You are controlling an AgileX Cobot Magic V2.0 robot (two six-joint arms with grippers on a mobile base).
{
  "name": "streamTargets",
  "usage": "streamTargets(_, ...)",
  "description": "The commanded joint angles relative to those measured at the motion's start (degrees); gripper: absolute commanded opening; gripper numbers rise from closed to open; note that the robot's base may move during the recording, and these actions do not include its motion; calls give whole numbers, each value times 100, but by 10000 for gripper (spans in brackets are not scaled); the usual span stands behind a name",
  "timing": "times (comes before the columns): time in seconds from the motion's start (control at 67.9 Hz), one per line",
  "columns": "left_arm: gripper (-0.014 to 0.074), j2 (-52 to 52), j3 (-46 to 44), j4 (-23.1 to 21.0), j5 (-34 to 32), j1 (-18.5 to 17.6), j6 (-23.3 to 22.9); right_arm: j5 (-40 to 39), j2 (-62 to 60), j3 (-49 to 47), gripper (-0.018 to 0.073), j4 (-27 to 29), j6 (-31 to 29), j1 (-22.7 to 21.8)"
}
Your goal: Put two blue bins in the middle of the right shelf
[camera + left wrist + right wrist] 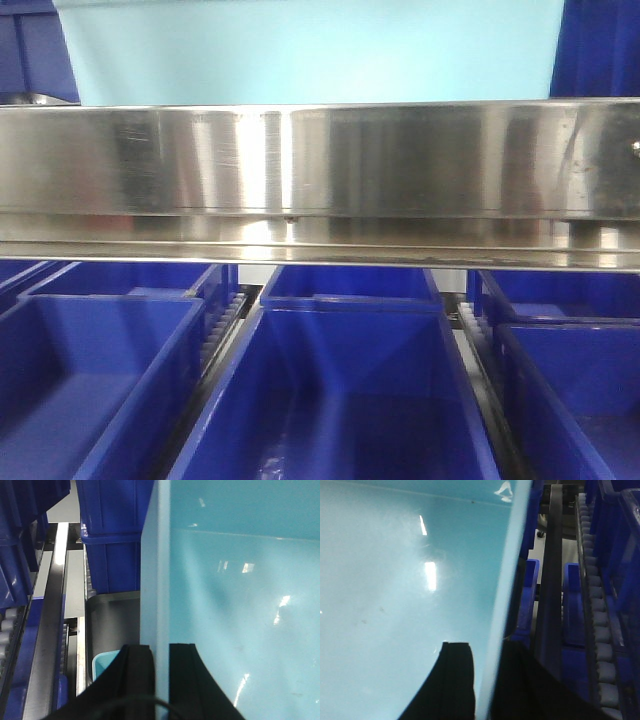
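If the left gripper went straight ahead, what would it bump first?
The left gripper straddles the light blue bin's wall, so it would push further onto that. Past it, probably the dark blue bin; depth is unclear.

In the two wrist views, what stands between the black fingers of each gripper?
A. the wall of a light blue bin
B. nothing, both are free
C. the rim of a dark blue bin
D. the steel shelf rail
A: the left gripper and the right gripper each have one black finger on either side of a pale wall of the light blue bin.
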Motion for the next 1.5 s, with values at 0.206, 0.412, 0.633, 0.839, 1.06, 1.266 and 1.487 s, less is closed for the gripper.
streamTargets(0.206,-111,-54,-58,-151,-377,-20,-31,-267,-69,-41,-153,108,-150,27)
streamTargets(0.412,-111,-54,-58,-151,-377,-20,-31,-267,-69,-41,-153,108,-150,27)
streamTargets(0.633,-111,-54,-58,-151,-377,-20,-31,-416,-69,-41,-153,108,-150,27)
streamTargets(0.839,-111,-54,-58,-151,12,-20,-31,-644,-69,-41,-153,146,-150,27)
streamTargets(1.06,-111,-54,-58,-151,760,34,-31,-944,-8,-41,-153,288,-150,27)
streamTargets(1.266,-111,-54,-45,-151,1101,345,-44,-1070,307,-41,-153,406,-150,27)
streamTargets(1.487,-111,14,197,-211,1194,450,-44,-1032,506,-41,-153,486,-150,27)
